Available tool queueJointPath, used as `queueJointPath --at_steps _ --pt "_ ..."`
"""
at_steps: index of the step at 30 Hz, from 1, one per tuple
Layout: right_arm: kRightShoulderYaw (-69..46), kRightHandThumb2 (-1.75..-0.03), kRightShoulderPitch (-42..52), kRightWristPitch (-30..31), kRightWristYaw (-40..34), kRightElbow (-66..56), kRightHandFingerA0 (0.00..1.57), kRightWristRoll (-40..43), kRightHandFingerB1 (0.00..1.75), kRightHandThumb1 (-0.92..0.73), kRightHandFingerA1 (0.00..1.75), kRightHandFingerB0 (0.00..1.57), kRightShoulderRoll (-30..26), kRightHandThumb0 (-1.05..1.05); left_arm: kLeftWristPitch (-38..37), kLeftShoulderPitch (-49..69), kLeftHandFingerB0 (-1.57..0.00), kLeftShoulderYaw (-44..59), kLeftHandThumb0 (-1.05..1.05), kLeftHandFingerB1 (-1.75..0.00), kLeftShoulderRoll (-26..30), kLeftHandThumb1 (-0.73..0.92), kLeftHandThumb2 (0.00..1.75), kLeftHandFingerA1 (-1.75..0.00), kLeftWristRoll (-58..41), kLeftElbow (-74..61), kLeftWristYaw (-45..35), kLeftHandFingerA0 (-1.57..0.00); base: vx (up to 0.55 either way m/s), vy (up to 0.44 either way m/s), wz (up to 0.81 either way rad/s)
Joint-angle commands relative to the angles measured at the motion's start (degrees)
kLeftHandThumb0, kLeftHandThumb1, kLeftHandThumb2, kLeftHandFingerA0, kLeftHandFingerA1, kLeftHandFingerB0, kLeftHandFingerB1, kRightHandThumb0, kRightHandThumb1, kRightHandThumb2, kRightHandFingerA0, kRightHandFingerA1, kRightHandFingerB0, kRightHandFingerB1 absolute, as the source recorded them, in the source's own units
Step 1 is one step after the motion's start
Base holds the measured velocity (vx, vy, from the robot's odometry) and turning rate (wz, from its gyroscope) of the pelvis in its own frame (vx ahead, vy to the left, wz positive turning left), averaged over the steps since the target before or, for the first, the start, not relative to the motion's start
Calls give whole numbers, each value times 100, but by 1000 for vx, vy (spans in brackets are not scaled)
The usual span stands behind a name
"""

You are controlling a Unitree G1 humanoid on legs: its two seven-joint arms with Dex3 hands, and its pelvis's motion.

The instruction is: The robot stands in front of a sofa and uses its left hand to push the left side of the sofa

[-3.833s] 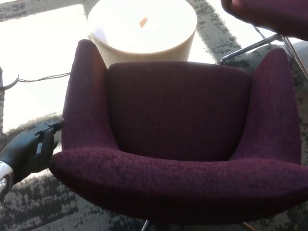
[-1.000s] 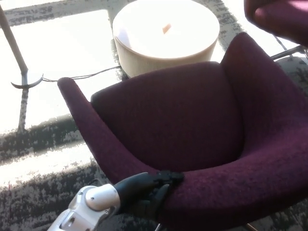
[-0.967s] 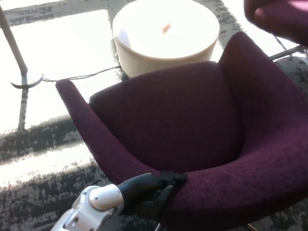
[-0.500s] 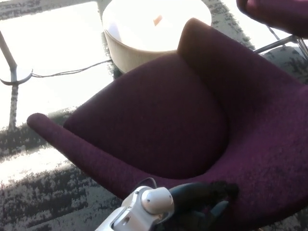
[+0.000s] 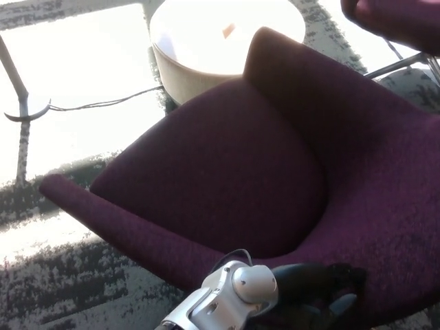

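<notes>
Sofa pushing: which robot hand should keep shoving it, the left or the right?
Left. The left hand is already pressed against the purple sofa at its near edge, while the right hand isn't visible at all.

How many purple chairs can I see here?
2. One dark purple upholstered chair fills the middle, with the robot's black left hand against its near edge. A second purple chair shows partly at the top right corner; others may lie outside the view.
</notes>
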Motion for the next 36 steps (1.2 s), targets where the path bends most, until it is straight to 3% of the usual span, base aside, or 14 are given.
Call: queueJointPath --at_steps 1,2,3,4,5,6,9,11,15,16,19,32,34,36 --pt "149 -68 45 -67 -455 -7 57 -270 41 -86 39 64 -165 -56 77 5 0 -241 -101 -2 -327 86 128 -6 23 -22 -330 0 0 0 0" --pt "-334 -62 75 -194 427 17 67 466 49 -72 54 76 16 -49 288 -78 0 -269 -98 -3 -358 87 126 -7 41 -88 -391 0 0 0 0" --pt "-553 -62 89 -248 811 27 67 774 49 -72 54 76 96 -49 381 -113 0 -281 -98 -3 -371 87 126 -7 49 -118 -417 0 0 0 0" --pt "827 -57 -4 -49 -1327 -75 61 -1249 45 -54 51 67 -451 -46 322 -158 0 -263 -101 -1 -380 87 126 -7 25 -78 -453 0 0 0 0" --pt "1687 -56 -107 305 -2473 -217 53 -2358 43 -51 45 58 -762 -47 264 -178 0 -246 -102 -1 -416 87 126 -6 20 20 -433 0 0 0 0" --pt "1821 -56 -126 347 -2610 -220 53 -2434 43 -51 45 58 -796 -47 259 -179 0 -242 -102 -1 -422 87 126 -6 23 30 -431 0 0 0 0" --pt "2059 -56 -175 505 -2750 -216 52 -2491 44 -49 37 67 -840 -48 284 -178 0 -252 -104 0 -418 86 127 -6 53 22 -417 0 0 0 0" --pt "1555 -56 -85 46 -1974 -131 55 -1627 45 -50 40 66 -691 -44 368 -160 0 -275 -103 0 -396 85 126 -6 101 -18 -386 0 0 0 0" --pt "1703 -56 -109 49 -2101 -94 55 -1591 45 -50 40 66 -706 -44 377 -163 0 -279 -103 0 -395 85 126 -6 99 -23 -386 0 0 0 0" --pt "2250 -55 -252 705 -2497 -170 55 -2227 44 -50 41 64 -823 -46 342 -148 0 -264 -96 -5 -367 83 124 -10 60 -54 -436 0 0 0 0" --pt "2662 -57 -345 1064 -2892 -187 57 -2572 44 -52 42 65 -888 -50 275 -124 0 -230 -101 -1 -392 89 126 -7 -4 -7 -470 0 0 0 0" --pt "2990 -57 -378 1151 -3182 -94 57 -2500 44 -52 42 65 -895 -50 -315 234 0 -48 -96 -3 -228 88 120 -9 -134 47 -471 0 0 0 0" --pt "2982 -57 -383 1147 -3198 -84 57 -2497 44 -52 42 65 -906 -50 -212 258 0 35 -93 -11 -39 79 114 -7 -98 72 -493 0 0 0 0" --pt "2976 -57 -391 1151 -3215 -71 57 -2505 44 -52 42 65 -894 -50 -230 386 -6 123 -89 -29 186 72 107 -26 -7 -109 -343 -10 0 0 0"
